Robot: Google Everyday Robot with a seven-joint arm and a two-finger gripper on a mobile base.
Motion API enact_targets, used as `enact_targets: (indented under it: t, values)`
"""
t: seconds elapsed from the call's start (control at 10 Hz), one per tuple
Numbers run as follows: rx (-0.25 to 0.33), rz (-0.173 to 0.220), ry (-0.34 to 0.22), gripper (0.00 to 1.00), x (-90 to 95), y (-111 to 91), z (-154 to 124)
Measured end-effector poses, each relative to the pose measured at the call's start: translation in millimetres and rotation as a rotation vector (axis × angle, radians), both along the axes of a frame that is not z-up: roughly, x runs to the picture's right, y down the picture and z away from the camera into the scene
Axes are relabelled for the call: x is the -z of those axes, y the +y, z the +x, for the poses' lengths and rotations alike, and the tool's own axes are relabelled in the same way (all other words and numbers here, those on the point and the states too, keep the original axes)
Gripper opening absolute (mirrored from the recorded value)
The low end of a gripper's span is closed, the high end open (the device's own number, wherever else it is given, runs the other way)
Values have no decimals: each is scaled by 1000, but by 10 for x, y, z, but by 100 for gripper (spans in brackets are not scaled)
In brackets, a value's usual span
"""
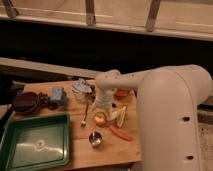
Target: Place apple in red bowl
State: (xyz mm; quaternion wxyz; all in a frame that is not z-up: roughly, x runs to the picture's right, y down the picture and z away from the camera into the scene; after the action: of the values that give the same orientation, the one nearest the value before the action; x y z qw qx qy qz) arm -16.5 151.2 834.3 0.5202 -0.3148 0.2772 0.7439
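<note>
The apple is small, round and yellow-orange with a reddish blush. It lies on the wooden table near the middle. My gripper hangs from the white arm, right above the apple and touching or nearly touching its top. The red bowl is a small orange-red bowl at the back right of the table. It is just right of the gripper's wrist and partly hidden behind the arm.
A carrot and pale wedge slices lie right of the apple. A metal cup stands in front of it and a spoon lies to its left. A green tray fills the front left. Dark brown bowls, a blue object and a crumpled packet are behind.
</note>
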Motion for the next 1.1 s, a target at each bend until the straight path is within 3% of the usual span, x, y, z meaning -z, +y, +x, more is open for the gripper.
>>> enact_targets:
  t: [0.2,0.4,0.5,1.0,1.1]
  values:
    - [33,-20,10,73,-31,170,-76]
    - [50,-35,42,69,-117,196,54]
    - [55,-39,48,62,-149,191,78]
    - [69,-20,74,8,-158,147,170]
    - [65,-10,77,2,-140,116,186]
